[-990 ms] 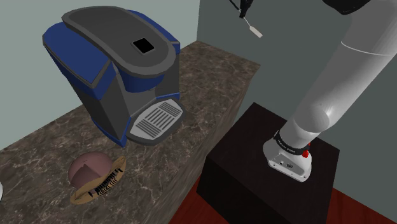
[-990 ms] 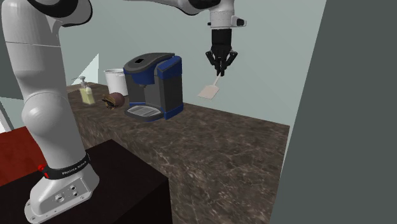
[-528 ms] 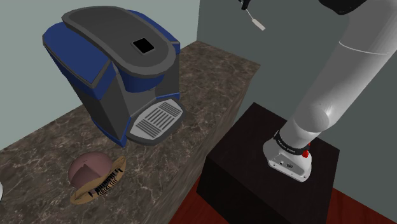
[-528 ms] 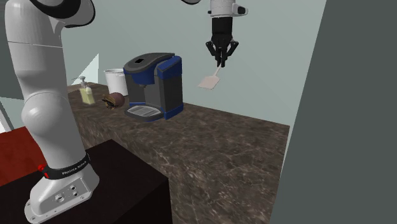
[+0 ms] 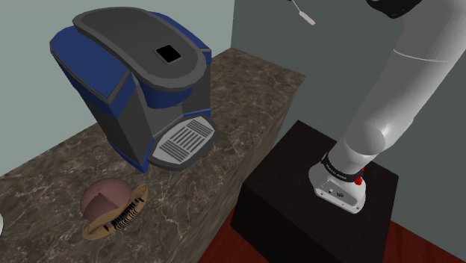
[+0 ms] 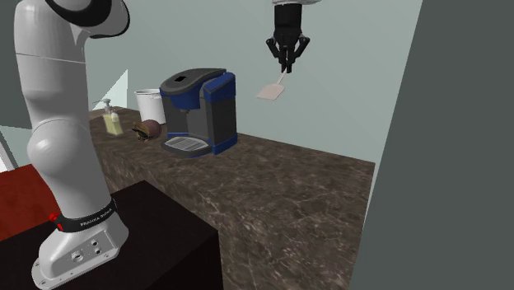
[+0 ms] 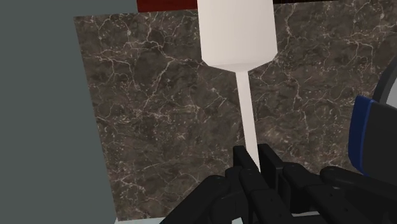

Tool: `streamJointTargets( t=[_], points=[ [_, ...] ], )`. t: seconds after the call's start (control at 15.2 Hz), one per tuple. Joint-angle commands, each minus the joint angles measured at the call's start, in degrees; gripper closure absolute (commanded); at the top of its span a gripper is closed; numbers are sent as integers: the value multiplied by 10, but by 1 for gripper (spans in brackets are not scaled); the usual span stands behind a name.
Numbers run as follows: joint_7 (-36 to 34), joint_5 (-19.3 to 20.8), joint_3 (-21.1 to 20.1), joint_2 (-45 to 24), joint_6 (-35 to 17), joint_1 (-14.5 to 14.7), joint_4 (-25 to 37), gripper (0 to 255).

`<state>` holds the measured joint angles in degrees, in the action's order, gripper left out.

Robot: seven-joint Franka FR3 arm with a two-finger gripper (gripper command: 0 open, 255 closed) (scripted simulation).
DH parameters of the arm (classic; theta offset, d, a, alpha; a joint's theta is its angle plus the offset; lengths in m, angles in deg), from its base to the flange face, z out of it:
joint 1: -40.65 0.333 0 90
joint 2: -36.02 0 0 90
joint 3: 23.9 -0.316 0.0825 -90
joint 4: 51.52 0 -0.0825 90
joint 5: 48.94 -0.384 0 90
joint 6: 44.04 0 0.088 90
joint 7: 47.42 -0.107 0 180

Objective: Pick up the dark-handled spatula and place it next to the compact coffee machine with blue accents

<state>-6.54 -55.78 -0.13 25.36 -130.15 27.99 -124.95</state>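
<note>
On the right in the shoulder view is the stand (image 5: 299, 194), a black box with sharp square edges, and the white arm (image 5: 388, 112) rises from it. Just beside the stand begins the counter (image 5: 254, 82), a long slab with a dark brown stone pattern and pale veins. Its front edge and its corner are straight.

On the counter stands the coffee machine (image 5: 142, 82), grey and blue, rounded on top, with a ribbed grey drip tray at its foot. A small brown rounded thing (image 5: 112, 205) lies close to the counter's front edge, toward the shoulder view's lower left.

In the second exterior view we see an open stretch of counter to the right of the machine, reaching to the grey wall (image 6: 445, 140). On the machine's other side stand a soap bottle (image 6: 111, 119) and a white bucket (image 6: 148, 103).

High above the counter, well apart from it, hangs the gripper (image 6: 287, 64). Its black fingers are pressed narrow on the thin shaft of the spatula (image 6: 270, 91). The spatula hangs down from them in the air, beside the machine's top and about level with it. Its shaft and its flat, broad blade are pale cream and smooth. The handle end is hidden between the fingers, so we cannot tell its colour.
</note>
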Motion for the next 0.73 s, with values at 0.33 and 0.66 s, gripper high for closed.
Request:
streamJointTargets(
  t=[0.33,0.66],
  points=[
    [4,-19,3,-40,74,-17,110,255],
    [-8,-21,1,-45,102,-13,145,255]
  ],
)
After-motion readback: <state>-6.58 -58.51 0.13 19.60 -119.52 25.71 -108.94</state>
